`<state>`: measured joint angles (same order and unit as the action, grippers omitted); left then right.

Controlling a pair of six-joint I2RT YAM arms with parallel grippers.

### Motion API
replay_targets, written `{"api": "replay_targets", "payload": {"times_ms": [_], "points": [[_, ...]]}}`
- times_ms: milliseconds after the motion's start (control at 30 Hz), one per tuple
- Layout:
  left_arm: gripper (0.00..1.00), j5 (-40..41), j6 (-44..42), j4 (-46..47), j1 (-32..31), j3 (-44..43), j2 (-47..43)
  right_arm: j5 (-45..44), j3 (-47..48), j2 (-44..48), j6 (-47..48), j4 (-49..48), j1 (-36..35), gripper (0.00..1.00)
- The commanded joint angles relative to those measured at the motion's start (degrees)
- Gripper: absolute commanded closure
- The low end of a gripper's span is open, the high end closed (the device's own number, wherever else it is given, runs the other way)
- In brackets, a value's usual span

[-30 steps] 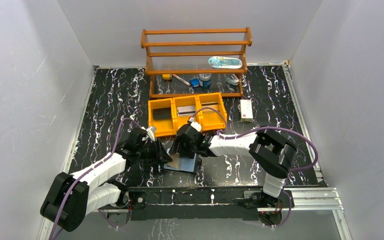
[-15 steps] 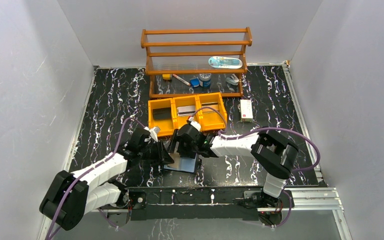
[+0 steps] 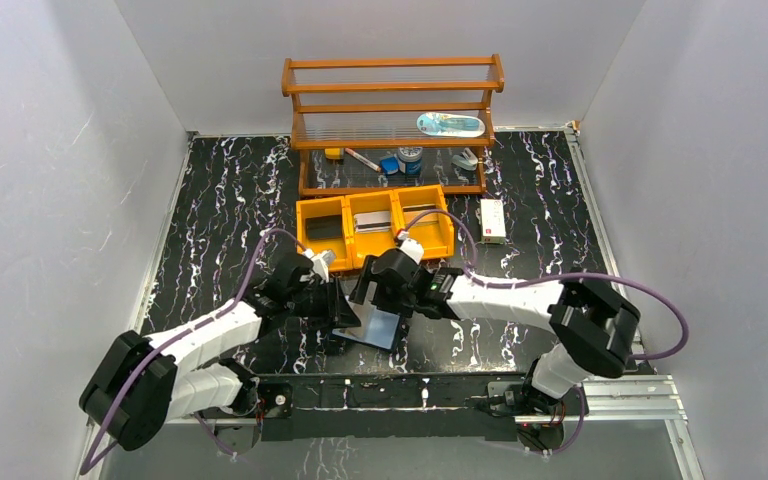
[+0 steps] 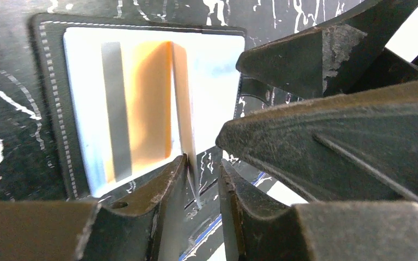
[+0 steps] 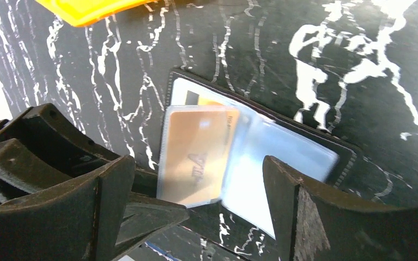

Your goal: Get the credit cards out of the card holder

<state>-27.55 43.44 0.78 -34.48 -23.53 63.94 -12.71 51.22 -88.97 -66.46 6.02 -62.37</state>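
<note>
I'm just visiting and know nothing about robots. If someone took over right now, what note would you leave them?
Left tool: nearly closed round a raised clear leaf of the card holder; firm grip unclear.
Right tool: wide open over the holder, holding nothing.
Holder lies open between both tools.
Tan card sits in the raised leaf; an orange card in the panel beneath.
Done: holder opened. To do: pull the cards out.

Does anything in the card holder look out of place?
Yes: one clear sleeve with a tan card stands up from the open card holder, between the jaws of the left end effector, not flat.
</note>
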Motion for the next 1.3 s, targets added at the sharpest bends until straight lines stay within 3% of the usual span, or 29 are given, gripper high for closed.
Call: {"api": "replay_targets", "payload": {"times_ms": [0, 233, 367, 533, 700, 933, 1267], "points": [[0.73, -1.0, -0.8, 1.3, -2.8, -3.6, 1.9, -6.2, -1.9, 4.7, -3.2, 5.4, 0.1, 0.04], [0.69, -0.5, -1.2, 2.5, -7.6, -6.4, 5.4, -11.7, -5.4, 11.4, -7.8, 11.2, 0.1, 0.05], [0.68, 0.1, -1.3, 2.7, -9.4, -7.0, 7.1, -11.9, -8.0, 14.3, -8.2, 9.0, 0.1, 0.13], [0.67, 6.0, -1.1, -0.1, -9.6, -6.0, 2.3, -11.7, -9.6, 16.5, -7.4, 6.5, 0.1, 0.24], [0.63, 15.9, -2.1, -9.9, -9.6, -8.3, -1.3, -9.3, -10.8, 17.3, -5.1, 1.6, 0.1, 0.3], [0.61, 23.5, -0.9, -14.9, -9.5, -9.3, -1.6, -1.1, -11.2, 13.8, -2.2, -5.9, 0.1, 0.35], [0.56, 23.6, -1.3, -14.9, -9.6, -10.1, -2.1, 1.4, -6.7, 3.0, -1.7, -0.5, 0.3, 0.35]]}}
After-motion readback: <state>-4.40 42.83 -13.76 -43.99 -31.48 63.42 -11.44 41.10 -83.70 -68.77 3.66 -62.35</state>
